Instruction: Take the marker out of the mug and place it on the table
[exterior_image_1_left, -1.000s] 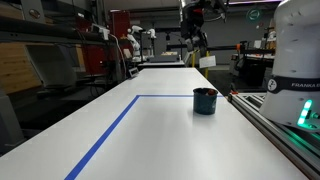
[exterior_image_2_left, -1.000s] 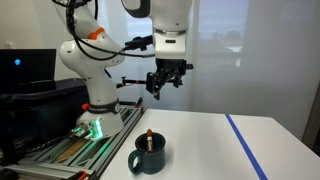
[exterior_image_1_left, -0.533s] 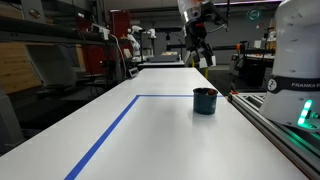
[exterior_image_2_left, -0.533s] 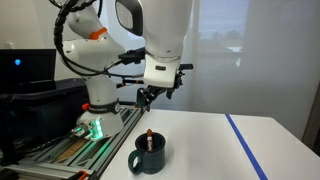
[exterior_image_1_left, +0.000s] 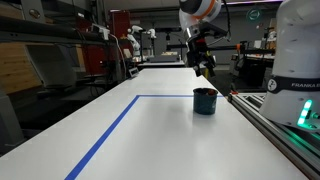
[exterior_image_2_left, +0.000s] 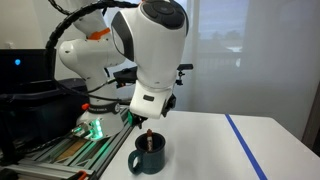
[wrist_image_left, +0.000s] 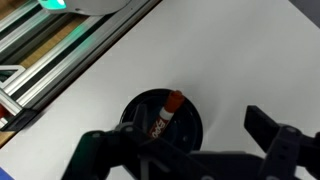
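The dark blue-teal mug stands on the white table near the robot's base; it also shows in an exterior view. The reddish-brown marker stands tilted inside it, its tip poking above the rim. In the wrist view the marker leans in the mug, red cap up. My gripper hangs above the mug, apart from it, in both exterior views. In the wrist view its jaws are open and empty, the left finger over the mug's opening, the right one to the right of the mug.
A blue tape line marks a rectangle on the table, and shows at the side in an exterior view. The robot base with a green light and metal rails border the table beside the mug.
The arm has come down and swung over the mug, from well above and behind it to just above it. Mug and marker have not moved.
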